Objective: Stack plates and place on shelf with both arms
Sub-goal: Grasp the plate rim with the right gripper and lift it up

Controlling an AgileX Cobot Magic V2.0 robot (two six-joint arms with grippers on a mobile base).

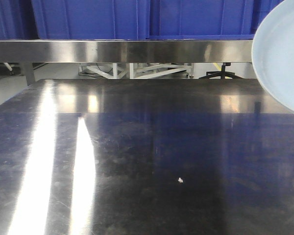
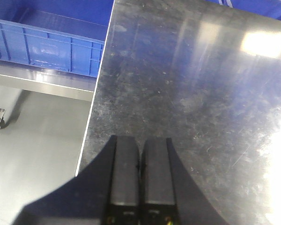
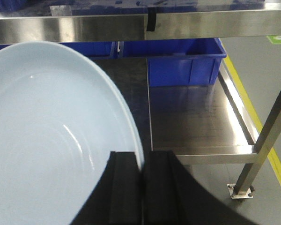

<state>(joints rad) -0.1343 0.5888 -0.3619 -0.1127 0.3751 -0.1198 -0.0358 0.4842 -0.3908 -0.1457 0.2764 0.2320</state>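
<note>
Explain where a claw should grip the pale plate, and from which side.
Grip the plate by its thin rim, coming edge-on from outside. It is wide and shallow, so only the rim fits between the fingers, as the right claw shows.

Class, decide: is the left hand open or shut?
Shut: the left hand has its fingers pressed together, nothing between them, over the tabletop.

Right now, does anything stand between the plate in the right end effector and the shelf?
Nothing visible does: open air separates the plate from the shelf beam. Blue crates sit on the level above it.
</note>
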